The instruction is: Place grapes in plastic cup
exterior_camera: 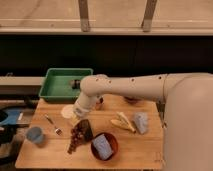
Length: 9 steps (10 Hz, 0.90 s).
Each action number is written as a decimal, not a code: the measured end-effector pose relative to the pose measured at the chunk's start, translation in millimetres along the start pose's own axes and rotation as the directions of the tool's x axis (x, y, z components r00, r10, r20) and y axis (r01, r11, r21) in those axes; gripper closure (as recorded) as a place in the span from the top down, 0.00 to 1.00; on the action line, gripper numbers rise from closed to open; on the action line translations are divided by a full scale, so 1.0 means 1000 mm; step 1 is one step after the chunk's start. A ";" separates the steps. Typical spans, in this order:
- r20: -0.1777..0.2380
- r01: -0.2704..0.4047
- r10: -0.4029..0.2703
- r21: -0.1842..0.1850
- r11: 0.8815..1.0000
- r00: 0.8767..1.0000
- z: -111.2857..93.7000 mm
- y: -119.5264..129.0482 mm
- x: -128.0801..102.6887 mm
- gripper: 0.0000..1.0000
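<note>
The gripper [84, 129] hung low over the wooden table [145, 150], at the end of the white arm [130, 87] that reached in from the right and bent downward. It appeared as a white shape at the upper end of the grapes [73, 142]. Whether it was gripping them or merely sitting against them could not be told.

The bunch stretched down and to the left from under the gripper. The plastic cup [35, 135] stood well apart to the gripper's left, near the table's left edge, with no grapes in it.

Between the gripper and the cup lay a fork [53, 125], set at an angle. Just above and left of the gripper sat a cream-white round container [66, 111], partly covered by the arm. Beyond that, at the back, was a green tray [52, 92].

Just below and right of the gripper stood a red bowl [116, 142] holding a blue-and-white item [102, 147]. Further to the right lay a banana [123, 123], and beside it a pale blue-grey object [141, 122].
</note>
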 end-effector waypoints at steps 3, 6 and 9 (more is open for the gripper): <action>-0.004 0.038 -0.037 0.045 0.998 0.999 -0.017 0.004 -0.017 0.00; -0.026 0.096 -0.094 0.091 0.991 0.995 -0.044 0.019 -0.050 0.00; -0.046 0.150 -0.145 0.131 0.980 0.988 -0.068 0.032 -0.078 0.00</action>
